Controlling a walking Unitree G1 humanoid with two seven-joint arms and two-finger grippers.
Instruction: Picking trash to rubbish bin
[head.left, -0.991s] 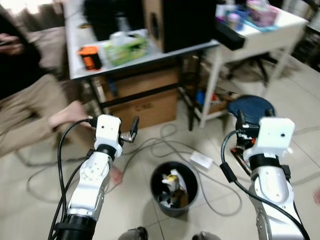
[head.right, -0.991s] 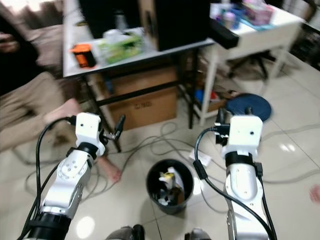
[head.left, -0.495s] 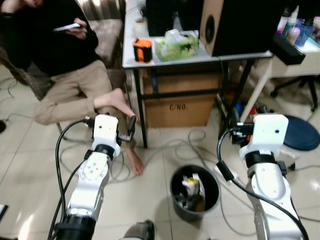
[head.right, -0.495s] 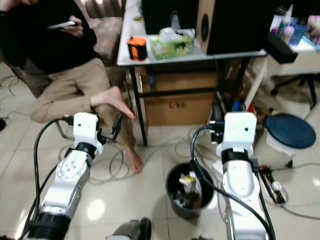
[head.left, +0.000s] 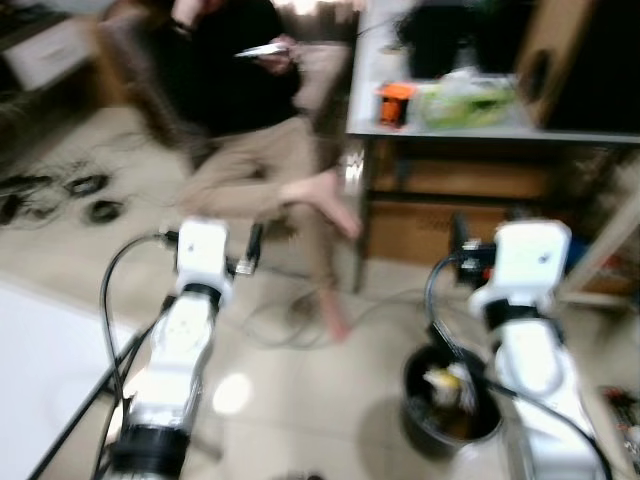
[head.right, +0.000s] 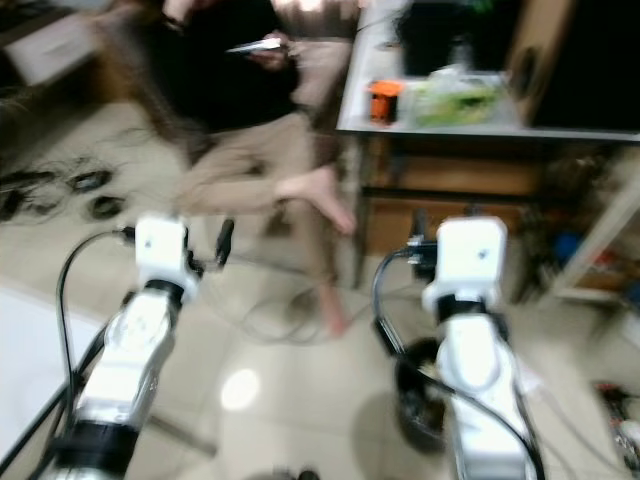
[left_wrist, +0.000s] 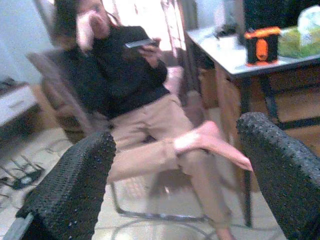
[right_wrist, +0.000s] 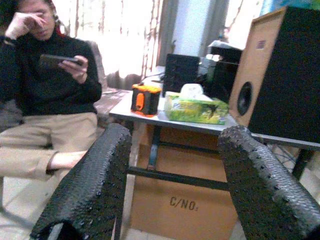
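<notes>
Bin: the black rubbish bin (head.left: 450, 405) stands on the tiled floor (head.left: 290, 400) just beside the right arm, which hides part of its rim; pale scraps of trash (head.left: 445, 380) lie inside, too blurred to tell what they are
Left claw: left claw (left_wrist: 175, 185) is raised in the air with its two black fingers (left_wrist: 75, 185) well apart and nothing between them; it faces the seated person
Right claw: right claw (right_wrist: 172, 190) is also raised, fingers (right_wrist: 95, 180) spread wide and empty, facing the counter
Counter: the counter (right_wrist: 150, 117) carries an orange and black device (right_wrist: 145, 99) near its front edge, a green tissue box (right_wrist: 196, 108) just beside it, and a large speaker (right_wrist: 277, 75) cut off by the picture edge
Under the counter: a cardboard box (right_wrist: 185, 205) marked "C/NO." sits below, partly hidden by the right claw's fingers
Person: a person (left_wrist: 125, 100) in a dark top and tan trousers sits on a chair beside the counter, legs crossed, holding a phone (right_wrist: 57, 60)
Floor: cables (head.left: 290, 320) trail across the tiles; dark items (head.left: 60, 190) lie at the far left, too blurred to make out
</notes>
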